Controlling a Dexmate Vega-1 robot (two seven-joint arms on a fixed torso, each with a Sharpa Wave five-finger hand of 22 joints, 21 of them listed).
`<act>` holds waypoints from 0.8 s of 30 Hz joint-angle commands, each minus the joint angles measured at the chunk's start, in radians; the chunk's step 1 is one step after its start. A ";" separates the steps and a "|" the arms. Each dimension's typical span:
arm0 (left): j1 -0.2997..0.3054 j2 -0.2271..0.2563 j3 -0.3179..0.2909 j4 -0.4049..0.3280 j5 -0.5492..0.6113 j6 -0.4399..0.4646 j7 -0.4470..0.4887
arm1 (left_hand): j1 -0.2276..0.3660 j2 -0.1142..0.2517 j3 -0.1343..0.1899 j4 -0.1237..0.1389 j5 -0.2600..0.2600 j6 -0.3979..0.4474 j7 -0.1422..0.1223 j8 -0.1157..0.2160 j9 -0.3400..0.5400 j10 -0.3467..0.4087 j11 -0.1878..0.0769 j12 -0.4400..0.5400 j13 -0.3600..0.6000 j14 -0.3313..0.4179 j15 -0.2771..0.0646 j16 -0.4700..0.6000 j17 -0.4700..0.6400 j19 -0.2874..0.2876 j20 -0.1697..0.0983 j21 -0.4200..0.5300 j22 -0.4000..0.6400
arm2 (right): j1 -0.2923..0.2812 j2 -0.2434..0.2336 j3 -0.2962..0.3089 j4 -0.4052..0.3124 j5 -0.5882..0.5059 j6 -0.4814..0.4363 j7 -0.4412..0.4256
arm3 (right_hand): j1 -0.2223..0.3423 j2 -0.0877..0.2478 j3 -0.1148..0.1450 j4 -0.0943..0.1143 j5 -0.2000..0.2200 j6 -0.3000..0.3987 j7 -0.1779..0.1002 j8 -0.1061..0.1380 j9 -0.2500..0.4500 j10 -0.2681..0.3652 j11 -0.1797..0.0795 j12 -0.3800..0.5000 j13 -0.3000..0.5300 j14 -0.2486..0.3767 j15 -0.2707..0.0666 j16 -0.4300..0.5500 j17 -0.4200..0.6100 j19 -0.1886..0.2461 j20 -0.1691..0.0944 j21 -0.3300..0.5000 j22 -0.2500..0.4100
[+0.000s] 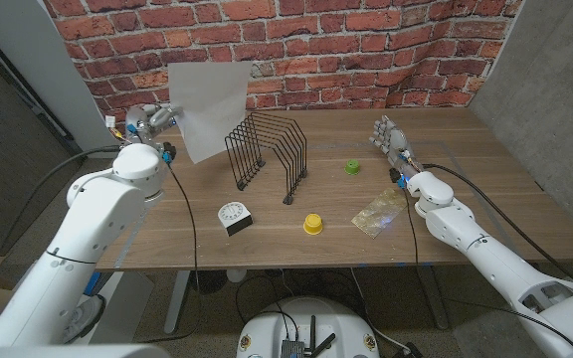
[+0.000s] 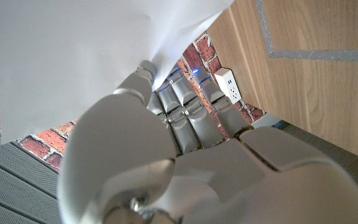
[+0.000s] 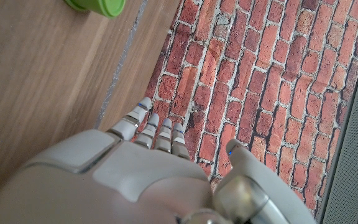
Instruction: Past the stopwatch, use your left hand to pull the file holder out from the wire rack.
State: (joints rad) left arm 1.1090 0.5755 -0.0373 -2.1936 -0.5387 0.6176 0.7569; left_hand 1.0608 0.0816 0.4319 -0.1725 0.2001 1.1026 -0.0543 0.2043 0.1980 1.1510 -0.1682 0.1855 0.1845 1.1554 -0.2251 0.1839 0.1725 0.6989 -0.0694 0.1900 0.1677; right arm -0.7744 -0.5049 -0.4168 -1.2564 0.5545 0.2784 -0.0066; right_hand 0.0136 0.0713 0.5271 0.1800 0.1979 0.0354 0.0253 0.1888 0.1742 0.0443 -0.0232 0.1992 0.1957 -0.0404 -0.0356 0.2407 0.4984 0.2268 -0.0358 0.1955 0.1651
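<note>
Left hand point(image 1: 150, 120) grips the white file holder point(image 1: 210, 104), lifted clear of the wire rack point(image 1: 267, 149) beyond the stopwatch point(image 1: 234, 216); pull looks done; right hand point(image 1: 391, 139) open, holding nothing.

wood table point(image 1: 485, 159) | on it: wire rack point(image 1: 267, 149), stopwatch point(image 1: 234, 217), yellow cap point(image 1: 312, 224), green cap point(image 1: 352, 166), foil wrapper point(image 1: 379, 212)

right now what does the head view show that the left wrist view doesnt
Head view alone: the wire rack, the stopwatch, a yellow cap, a green cap, a crinkled wrapper and the right hand, its fingers apart, holding nothing. Left wrist view alone: a white power strip by the brick wall. Both: the left hand gripping the white file holder, lifted clear of the rack.
</note>
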 commanded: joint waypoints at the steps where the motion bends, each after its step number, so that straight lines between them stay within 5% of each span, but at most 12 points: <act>1: 0.006 -0.027 0.023 0.030 -0.033 -0.022 0.057 | -0.010 0.001 0.011 -0.001 0.005 -0.001 -0.008 0.000 0.002 -0.007 0.003 0.002 0.002 -0.010 -0.014 -0.005 0.000 -0.003 -0.130 0.000 0.002 | 0.002 0.001 -0.002 0.004 0.000 0.000 0.007 | -0.002 0.121 0.009 0.001 0.002 0.009 -0.003 -0.001 0.004 0.004 -0.003 0.000 0.002 -0.004 -0.016 0.006 0.006 0.007 -0.024 0.000 0.006; 24: 0.057 -0.112 0.037 0.087 -0.049 -0.171 0.151 | -0.023 0.001 0.016 0.002 0.006 -0.010 -0.012 0.000 0.003 -0.019 0.002 0.000 0.003 -0.028 -0.012 -0.008 -0.001 -0.011 -0.130 -0.002 0.001 | 0.003 -0.001 -0.006 0.003 -0.002 -0.007 0.009 | -0.002 0.121 0.010 0.000 0.001 0.008 -0.004 -0.001 0.004 0.004 -0.002 0.000 0.002 -0.004 -0.016 0.007 0.007 0.007 -0.023 -0.001 0.006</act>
State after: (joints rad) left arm 1.1475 0.5015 -0.0084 -2.1381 -0.5757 0.5204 0.8797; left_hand 1.0435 0.0832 0.4432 -0.1723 0.2000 1.0929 -0.0638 0.2043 0.1978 1.1354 -0.1630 0.1855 0.1842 1.1321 -0.2162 0.1761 0.1725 0.6952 -0.0660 0.1900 0.1678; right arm -0.7731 -0.5051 -0.4193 -1.2556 0.5549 0.2705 -0.0027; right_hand 0.0136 0.0713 0.5271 0.1800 0.1972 0.0354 0.0253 0.1889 0.1742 0.0444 -0.0232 0.1992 0.1957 -0.0404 -0.0356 0.2407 0.5033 0.2268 -0.0358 0.1955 0.1650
